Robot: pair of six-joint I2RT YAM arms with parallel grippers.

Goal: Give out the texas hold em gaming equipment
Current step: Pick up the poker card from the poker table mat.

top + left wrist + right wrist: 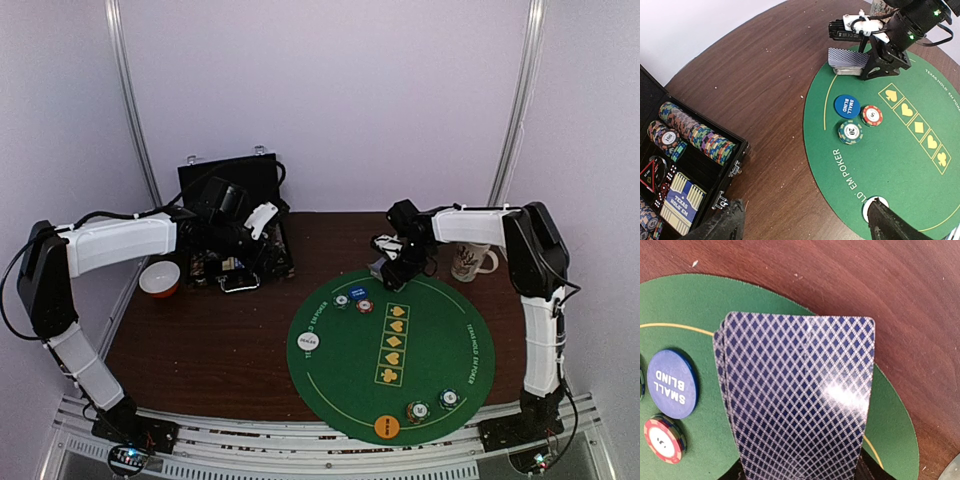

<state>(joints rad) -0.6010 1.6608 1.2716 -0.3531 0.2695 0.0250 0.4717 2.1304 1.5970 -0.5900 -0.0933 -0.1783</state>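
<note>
**Left.** The left gripper (pixel 805 226) hangs above the brown table (pixel 210 345), jaws spread wide with nothing between them. Just to its left lies the open black chip case (pixel 735 150), which holds rows of poker chips (pixel 695 134). A red bowl (pixel 159 277) sits beside the case, farther left. The white dealer disc (pixel 876 202) shows close by this gripper's right finger (pixel 890 225), on the rim of the green mat (pixel 890 165). Ahead of the gripper and well apart from it, a blue disc (pixel 847 106), a red chip (pixel 872 115) and a green chip (pixel 850 132) lie close together on the mat.

**Centre.** The right gripper (pixel 867 65) stands at the mat's far edge, jaws closed on the playing cards (pixel 800 390). The cards rise from between its fingers, slightly fanned, with their patterned backs toward the wrist camera. In that view the blue disc and red chip lie on the mat just left of the cards.

**Near edge.** An orange disc (pixel 387 427) and two chips (pixel 417 411) rest well apart from both grippers.

**Right.** A cream mug (pixel 468 262) stands on the table near the right gripper, on its right.
</note>
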